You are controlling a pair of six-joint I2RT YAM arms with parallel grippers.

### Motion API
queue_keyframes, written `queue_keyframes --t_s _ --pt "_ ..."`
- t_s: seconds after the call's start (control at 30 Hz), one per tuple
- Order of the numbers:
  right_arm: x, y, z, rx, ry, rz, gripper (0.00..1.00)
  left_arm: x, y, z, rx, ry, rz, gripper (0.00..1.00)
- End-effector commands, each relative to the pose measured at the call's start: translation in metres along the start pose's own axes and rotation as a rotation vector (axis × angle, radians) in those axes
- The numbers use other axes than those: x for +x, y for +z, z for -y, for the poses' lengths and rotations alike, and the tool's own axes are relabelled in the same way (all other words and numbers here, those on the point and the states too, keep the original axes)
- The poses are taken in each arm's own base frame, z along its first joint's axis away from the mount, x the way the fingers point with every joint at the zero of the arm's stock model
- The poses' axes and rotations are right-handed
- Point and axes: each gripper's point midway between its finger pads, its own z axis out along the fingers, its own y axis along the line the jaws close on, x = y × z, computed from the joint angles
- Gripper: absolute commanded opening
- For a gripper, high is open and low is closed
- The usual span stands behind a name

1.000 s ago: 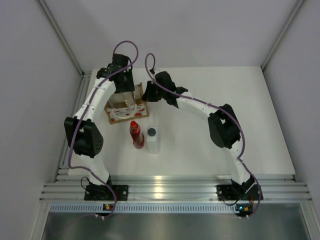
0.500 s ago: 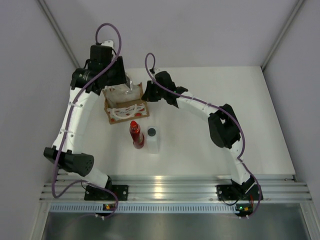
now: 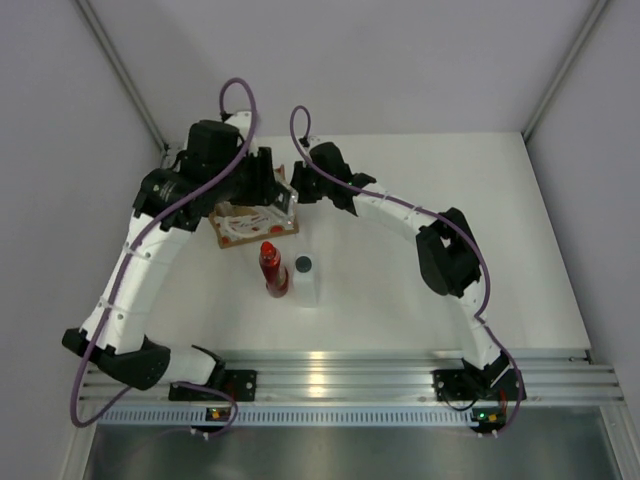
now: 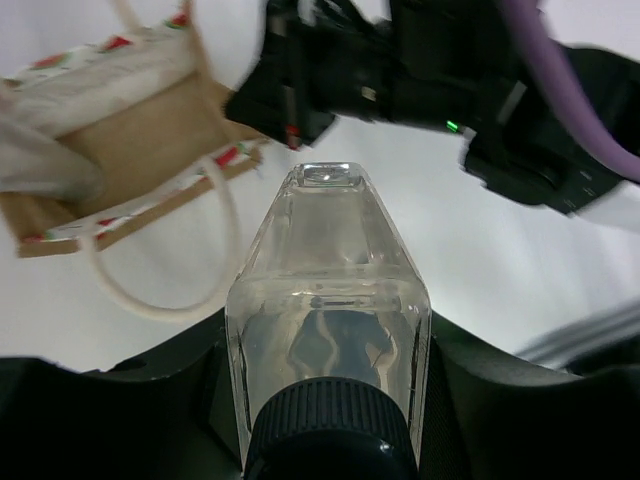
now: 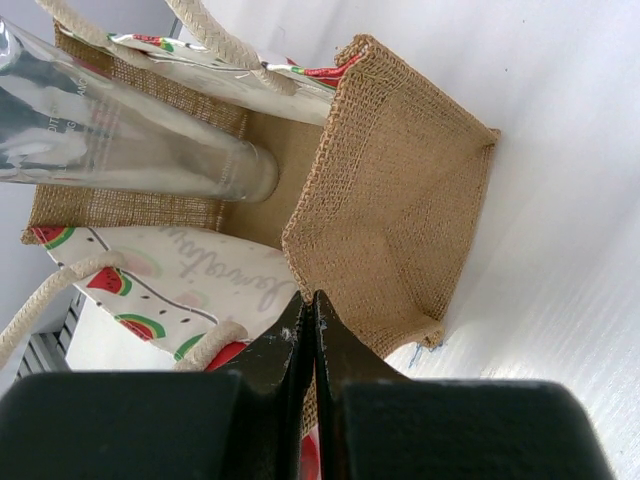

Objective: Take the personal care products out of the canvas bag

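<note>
My left gripper (image 4: 328, 350) is shut on a clear bottle (image 4: 328, 270) with a black ribbed cap, one of the personal care products, gripping it near the cap. The bottle (image 5: 130, 150) hangs tilted, its base over the mouth of the canvas bag (image 5: 400, 200). That tan bag (image 3: 245, 230) with watermelon-print sides and white rope handles stands at the back left of the table, partly under my left gripper (image 3: 272, 190). My right gripper (image 5: 313, 300) is shut on the bag's burlap rim. A red bottle (image 3: 272, 268) and a white bottle (image 3: 305, 280) with a dark cap stand in front of the bag.
The grey side wall and a metal rail (image 3: 165, 190) run close to the left of the bag. My right arm (image 3: 400, 210) reaches from the table's front right round to the bag. White tabletop (image 3: 450, 290) stretches to the right of the two standing bottles.
My left gripper rose out of the bag with the clear bottle, swung up and back, then came forward and right above the bag. The right gripper stayed shut on the rim.
</note>
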Motion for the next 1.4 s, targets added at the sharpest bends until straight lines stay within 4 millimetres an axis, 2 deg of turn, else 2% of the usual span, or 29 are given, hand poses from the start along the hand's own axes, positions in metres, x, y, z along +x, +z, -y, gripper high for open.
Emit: queue_keyframes --t_s 0.0,0.03,0.2,0.33,0.37,0.4,0.43,0.47,0.5,0.53,0.8,0.87,0.9,1.07,1.37 --pt "-0.009 -0.006 0.009 0.029 0.003 0.005 0.0 -0.024 -0.024 0.053 0.167 0.034 0.135 0.0" --pt "-0.01 -0.006 0.007 0.026 0.003 0.007 0.0 -0.019 -0.026 0.066 0.2 0.05 0.125 0.0" --pt "-0.012 -0.007 0.006 0.024 0.001 0.009 0.0 -0.001 -0.032 0.093 0.254 0.088 0.098 0.0" --pt "-0.014 -0.009 0.006 0.027 -0.007 0.013 0.0 0.03 -0.041 0.126 0.341 0.144 0.041 0.0" --pt "-0.015 -0.009 0.006 0.029 -0.008 0.014 0.0 0.035 -0.042 0.129 0.332 0.152 0.039 0.0" --pt "-0.014 -0.009 0.005 0.026 -0.009 0.012 0.0 0.045 -0.038 0.133 0.326 0.163 0.019 0.0" --pt "-0.015 -0.01 0.005 0.028 -0.011 0.011 0.0 0.06 -0.042 0.145 0.351 0.194 -0.003 0.0" --pt "-0.016 -0.01 0.004 0.028 -0.012 0.013 0.0 0.065 -0.041 0.148 0.331 0.204 0.0 0.0" --pt "-0.017 -0.011 0.004 0.027 -0.012 0.014 0.0 0.08 -0.034 0.151 0.32 0.217 -0.033 0.0" --pt "-0.016 -0.011 0.004 0.024 -0.013 0.012 0.0 0.094 -0.037 0.162 0.339 0.247 -0.053 0.0" --pt "-0.016 -0.01 0.002 0.015 -0.007 0.009 0.0 0.179 -0.009 0.196 0.254 0.389 -0.175 0.0" --pt "-0.015 -0.01 0.001 0.011 -0.006 0.005 0.0 0.191 0.003 0.199 0.227 0.399 -0.182 0.0" --pt "-0.016 -0.01 0.0 0.009 -0.005 0.008 0.0 0.204 0.011 0.197 0.217 0.412 -0.205 0.0" --pt "-0.015 -0.011 -0.002 0.005 -0.007 0.003 0.0 0.233 0.038 0.205 0.225 0.392 -0.224 0.0" --pt "-0.018 -0.014 -0.006 0.002 -0.013 0.012 0.0 0.275 0.064 0.198 0.214 0.374 -0.277 0.0"
